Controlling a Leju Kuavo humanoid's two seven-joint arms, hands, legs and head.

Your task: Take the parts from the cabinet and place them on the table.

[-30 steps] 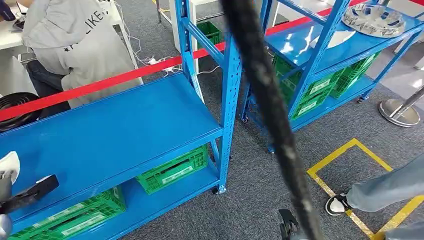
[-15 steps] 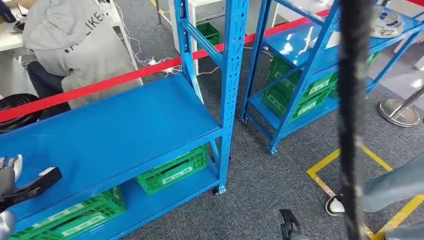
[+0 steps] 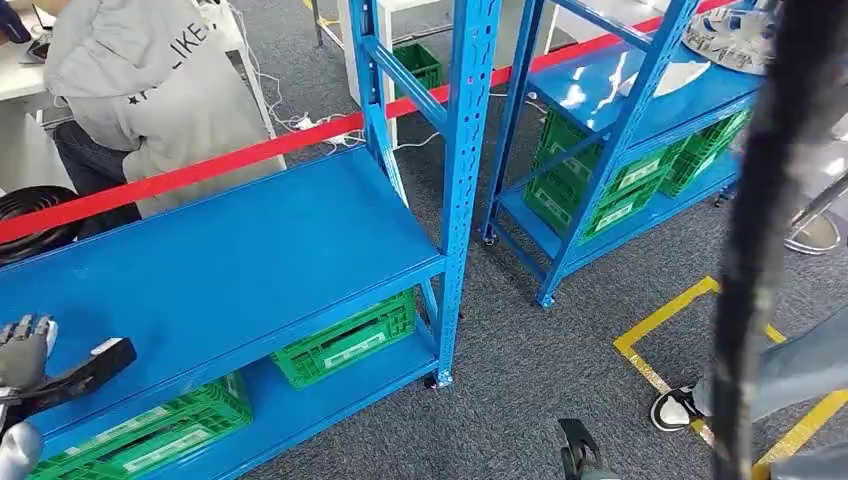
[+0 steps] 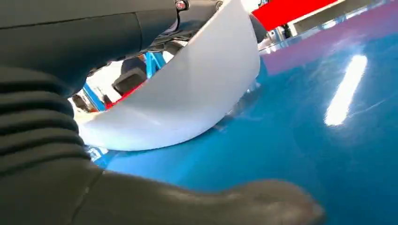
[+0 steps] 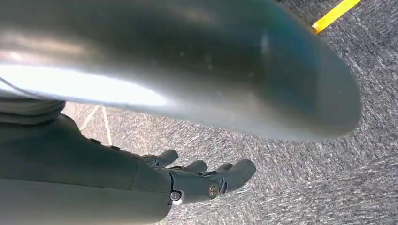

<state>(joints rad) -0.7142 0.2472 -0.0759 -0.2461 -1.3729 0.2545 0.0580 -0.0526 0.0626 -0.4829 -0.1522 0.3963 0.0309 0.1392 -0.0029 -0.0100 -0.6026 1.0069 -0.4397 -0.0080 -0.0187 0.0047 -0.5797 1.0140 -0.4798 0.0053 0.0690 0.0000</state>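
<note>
Left hand [image 3: 25, 352] shifted slightly right, holding white curved part [image 4: 187, 93] (long axis unclear), above blue shelf [image 3: 250, 260], right hand [image 5: 206, 180] released.

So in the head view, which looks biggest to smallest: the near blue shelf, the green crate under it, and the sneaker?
1. Near blue shelf, largest by far.
2. Green crate beneath it.
3. Sneaker, smallest as seen; it is partly hidden, so its full size is unsure.

Glossy blue shelf [image 3: 230, 260] under the left hand [image 3: 25, 355], with a curved white part [image 4: 187, 93] touching it beside the fingers. Below, green crates [image 3: 345, 340] on the lower shelf; grey carpet [image 3: 520, 390] beneath.
</note>
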